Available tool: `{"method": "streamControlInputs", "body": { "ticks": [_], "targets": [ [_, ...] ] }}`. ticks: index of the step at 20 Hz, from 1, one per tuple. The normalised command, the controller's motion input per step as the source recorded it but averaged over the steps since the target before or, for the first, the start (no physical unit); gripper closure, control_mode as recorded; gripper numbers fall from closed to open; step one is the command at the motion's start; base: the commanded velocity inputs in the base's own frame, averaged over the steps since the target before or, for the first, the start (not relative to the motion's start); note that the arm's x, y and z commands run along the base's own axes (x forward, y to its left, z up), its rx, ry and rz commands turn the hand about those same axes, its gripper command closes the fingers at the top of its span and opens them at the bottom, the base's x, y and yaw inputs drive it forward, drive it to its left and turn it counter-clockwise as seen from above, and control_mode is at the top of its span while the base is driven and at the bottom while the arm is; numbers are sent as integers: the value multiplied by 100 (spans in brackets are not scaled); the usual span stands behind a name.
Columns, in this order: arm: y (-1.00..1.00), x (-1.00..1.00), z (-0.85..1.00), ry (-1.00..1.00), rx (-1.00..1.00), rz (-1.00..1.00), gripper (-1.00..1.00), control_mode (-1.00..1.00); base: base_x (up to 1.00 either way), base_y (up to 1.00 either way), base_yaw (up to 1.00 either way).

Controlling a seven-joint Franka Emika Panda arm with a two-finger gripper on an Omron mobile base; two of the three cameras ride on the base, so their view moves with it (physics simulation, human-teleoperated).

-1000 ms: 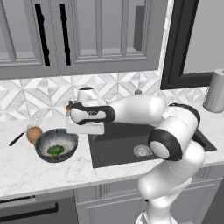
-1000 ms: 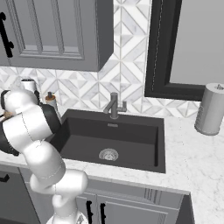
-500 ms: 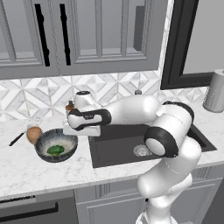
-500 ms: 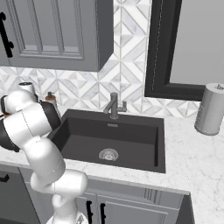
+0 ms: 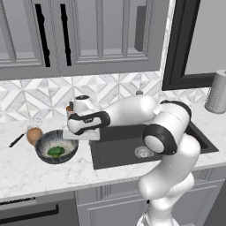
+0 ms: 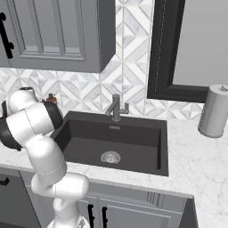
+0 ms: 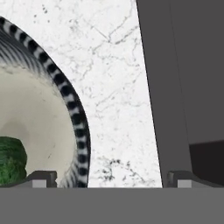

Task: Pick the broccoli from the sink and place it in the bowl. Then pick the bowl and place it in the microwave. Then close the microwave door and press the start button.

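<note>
The broccoli (image 5: 55, 151) sits in the bowl (image 5: 45, 155) by the sink (image 5: 115, 152), so my gripper (image 7: 110, 177) hangs wide open and empty, probably above the bowl's rim, ready to grab it

Bowl (image 7: 65, 96) and broccoli (image 7: 11, 162) cut off at hand view's left edge.

A green broccoli (image 5: 56, 151) floret sits at left in a bowl (image 5: 44, 155) striped dark blue-grey outside and pale speckled grey within. White marble counter (image 5: 26, 172), veined grey, surrounds the dark grey sink (image 6: 133, 142); grey cabinets (image 5: 88, 35) fill the upper frame above a white-and-grey geometric tiled wall (image 5: 110, 86).
</note>
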Motion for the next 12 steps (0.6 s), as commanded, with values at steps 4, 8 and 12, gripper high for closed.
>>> {"method": "streamControlInputs", "body": {
  "ticks": [4, 8, 12],
  "targets": [
    [0, 0, -6, 0, 0, 0, -100, -100, 0, 0, 0],
    [1, 0, 0, 0, 0, 0, -100, -100, 0, 0, 0],
    [3, 0, 0, 0, 0, 0, -100, -100, 0, 0, 0]
  ]
}}
